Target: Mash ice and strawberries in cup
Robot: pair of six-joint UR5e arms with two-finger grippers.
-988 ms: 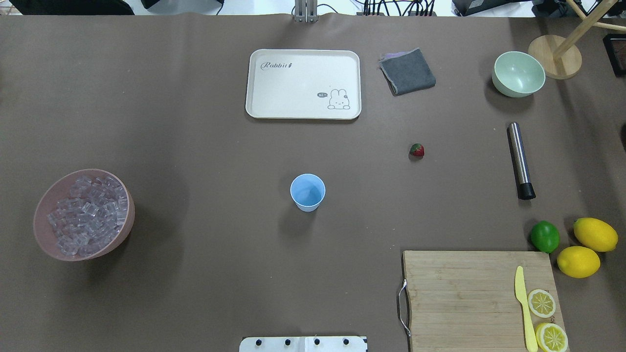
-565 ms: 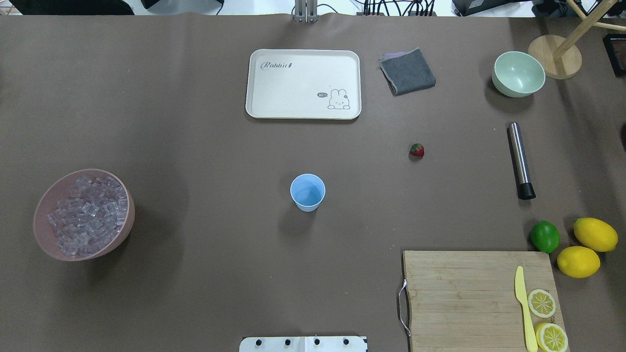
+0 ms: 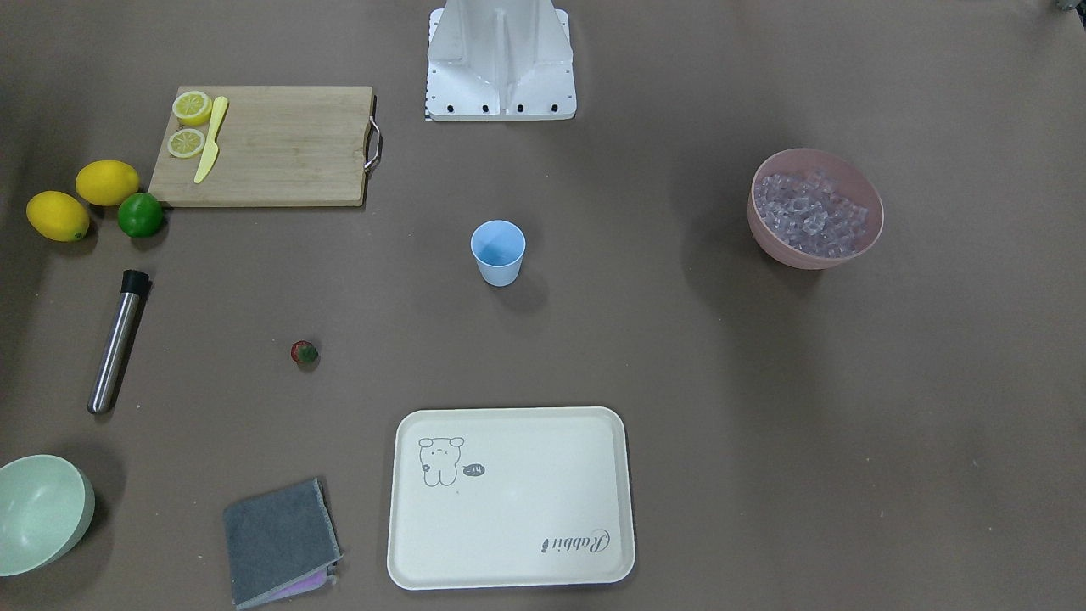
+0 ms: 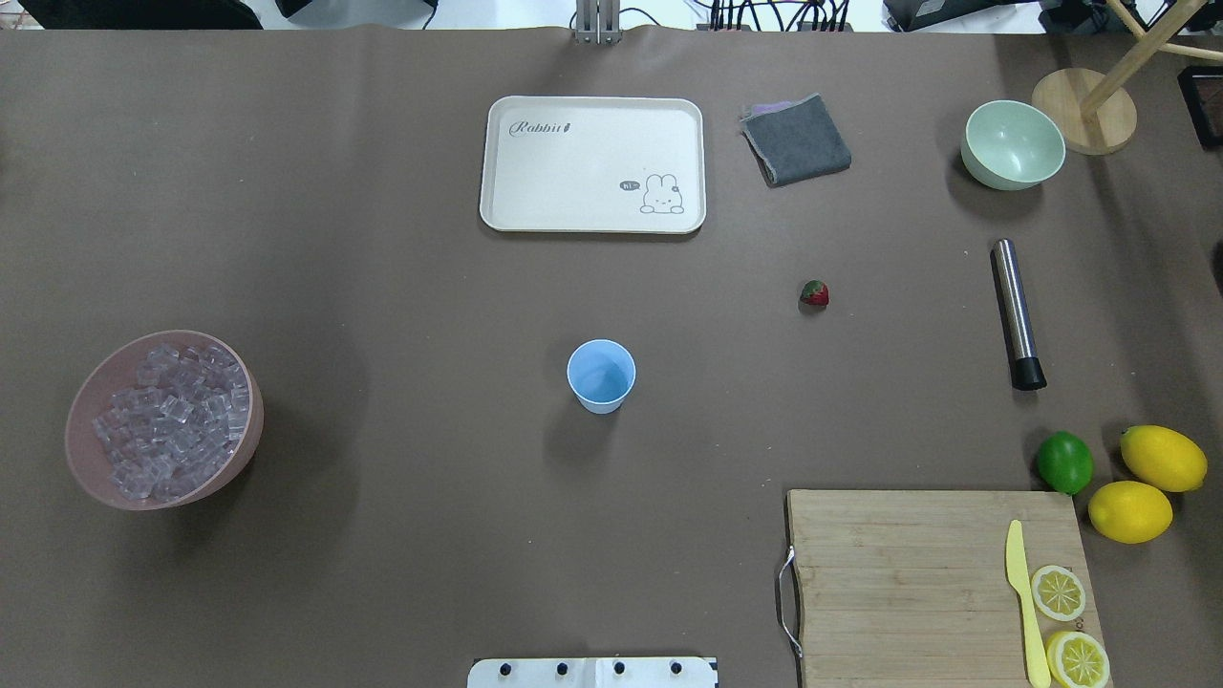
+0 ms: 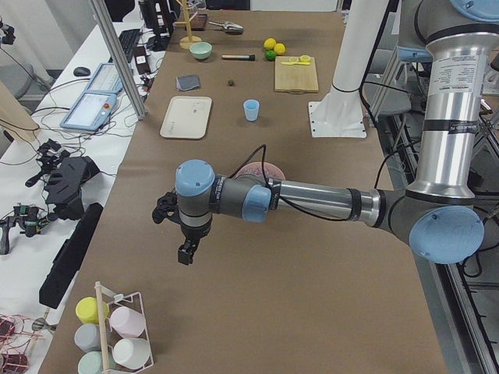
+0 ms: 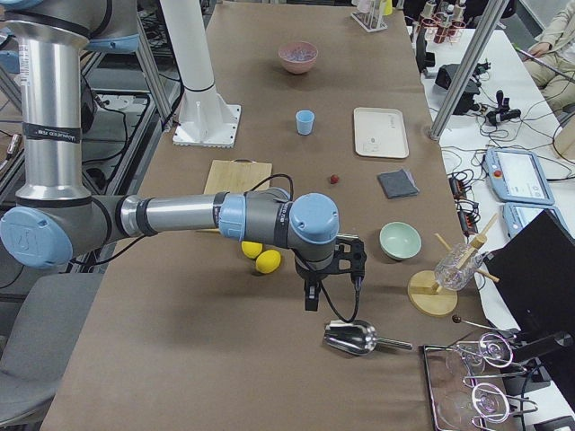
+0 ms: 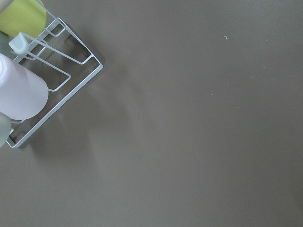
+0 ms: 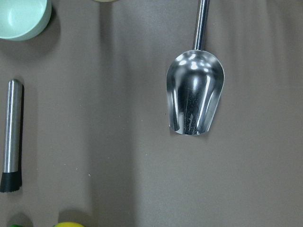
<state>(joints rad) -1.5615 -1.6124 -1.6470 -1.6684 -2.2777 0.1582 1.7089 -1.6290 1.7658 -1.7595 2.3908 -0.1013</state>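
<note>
Standing upright mid-table, your small light-blue plastic cup [image 4: 601,375] has the tiny red strawberry [image 4: 814,293] lying well apart on the robot's right, while the clear glassy ice cubes [image 4: 172,420] fill the round pink bowl [image 4: 253,425] far left. The left gripper [image 5: 185,254] and right gripper [image 6: 311,299] hover near opposite table ends; you cannot tell whether their fingers are apart.

Open table [image 4: 382,287] is left all round the cup [image 4: 601,375]; it can be reached from any side. The strawberry [image 4: 814,293] is likewise unhemmed, the muddler [image 4: 1018,313] lying well to its right, the tray [image 4: 592,164] and cloth [image 4: 796,139] well beyond. The ice [image 4: 172,420] is walled only by its bowl [image 4: 246,444] and open above. The right near corner is crowded by board [image 4: 898,573], lime [image 4: 1064,462] and lemons [image 4: 1163,459].
</note>
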